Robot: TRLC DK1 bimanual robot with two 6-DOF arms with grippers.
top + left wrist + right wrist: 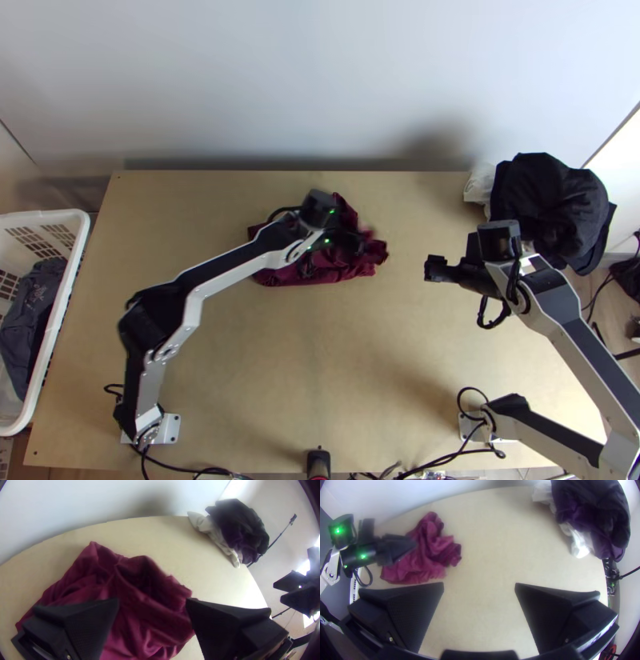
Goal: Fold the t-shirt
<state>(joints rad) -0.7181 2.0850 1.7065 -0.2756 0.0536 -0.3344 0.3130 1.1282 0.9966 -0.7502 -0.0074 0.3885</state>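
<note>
While cables (pixel 188 470) run along the near edge of the table (pixel 320 360), a white basket (pixel 56 214) with slotted walls stands off its left side. Basket contents: dark grey cloth (pixel 32 312), bunched, lying below rim level.

Right gripper (pixel 433 269) is over the table's right half, well apart from the maroon t-shirt (pixel 308 272). Right wrist view has its fingers wide apart, bare table between them.

T-shirt is on the table, past the middle toward the far edge, bunched, creased, no clean fold. Left gripper (pixel 360 242) is over it; left wrist view shows the pincer spread wide, maroon fabric in the gap, not clamped.

Far right corner: heap of black and purple cloth (pixel 548 200), white material (pixel 478 186) poking out beside it. Cannot tell if a container sits under the heap.
</note>
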